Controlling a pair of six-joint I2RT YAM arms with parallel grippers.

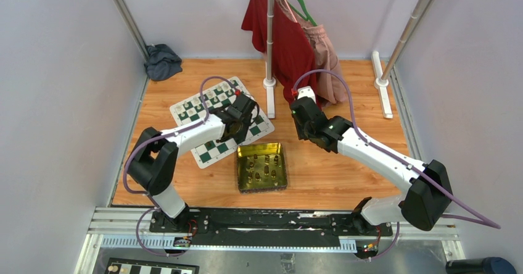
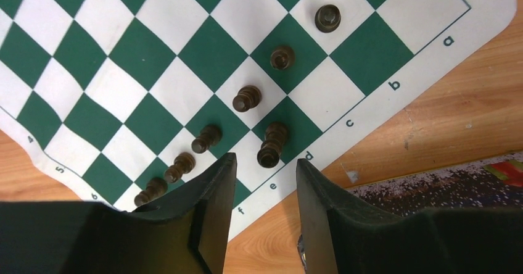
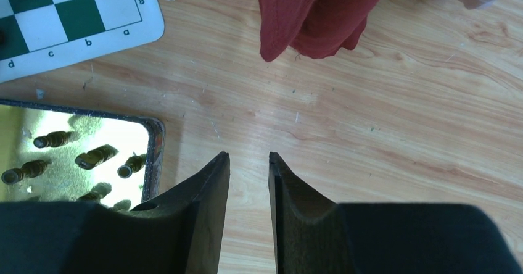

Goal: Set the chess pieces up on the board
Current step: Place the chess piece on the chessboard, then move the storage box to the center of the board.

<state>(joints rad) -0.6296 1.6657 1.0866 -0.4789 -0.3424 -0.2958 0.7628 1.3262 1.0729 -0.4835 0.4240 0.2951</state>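
The board (image 2: pixel 185 52), a green-and-white mat, lies on the wooden table left of centre. A diagonal row of dark brown chess pieces (image 2: pixel 247 97) stands along its near edge. A taller dark piece (image 2: pixel 272 144) stands upright on the d square. My left gripper (image 2: pixel 265 163) hovers open around its top, with a gap on both sides of the piece. Several more dark pieces (image 3: pixel 95 157) lie in the shiny tin (image 1: pixel 239 169). My right gripper (image 3: pixel 248 157) is open and empty over bare wood, to the right of the tin. In the top view the left gripper (image 1: pixel 239 121) is over the board's right edge.
A clothes stand (image 1: pixel 269 83) with red and pink garments (image 1: pixel 290 33) rises behind the board and the right gripper. The red cloth (image 3: pixel 321 15) hangs close ahead of the right fingers. A dark cloth (image 1: pixel 162 61) lies in the back left corner. A pole base (image 1: pixel 382 83) stands at the back right.
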